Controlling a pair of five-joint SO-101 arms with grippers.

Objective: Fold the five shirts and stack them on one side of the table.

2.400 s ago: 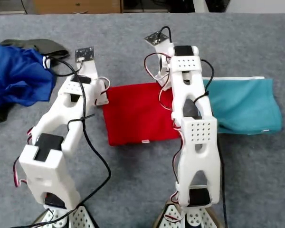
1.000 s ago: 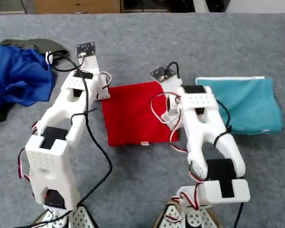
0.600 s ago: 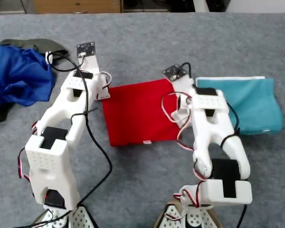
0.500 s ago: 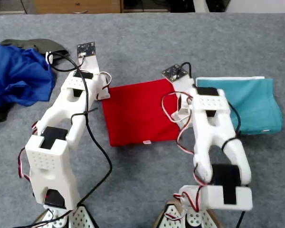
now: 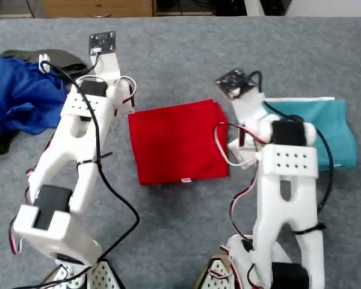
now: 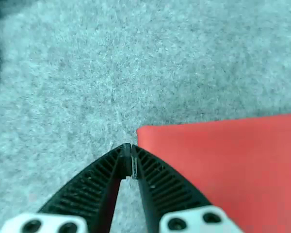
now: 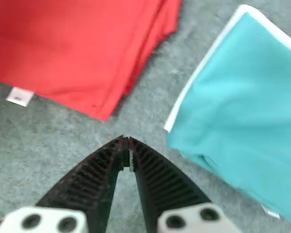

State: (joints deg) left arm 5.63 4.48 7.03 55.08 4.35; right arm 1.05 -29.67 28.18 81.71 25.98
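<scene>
Left hand (image 6: 131,160) pinched together, empty, right of heaped blue shirt (image 5: 18,96), just beside far-left corner of folded red shirt (image 5: 177,141) on grey worktop (image 5: 168,54). Right hand (image 7: 126,153) likewise closed on nothing, above gap between red shirt and folded teal shirt (image 5: 325,129) at right.

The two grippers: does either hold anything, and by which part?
Nothing is held. The left gripper is shut empty beside a corner of the folded red shirt; the right gripper is shut empty between that and the folded teal shirt.
</scene>
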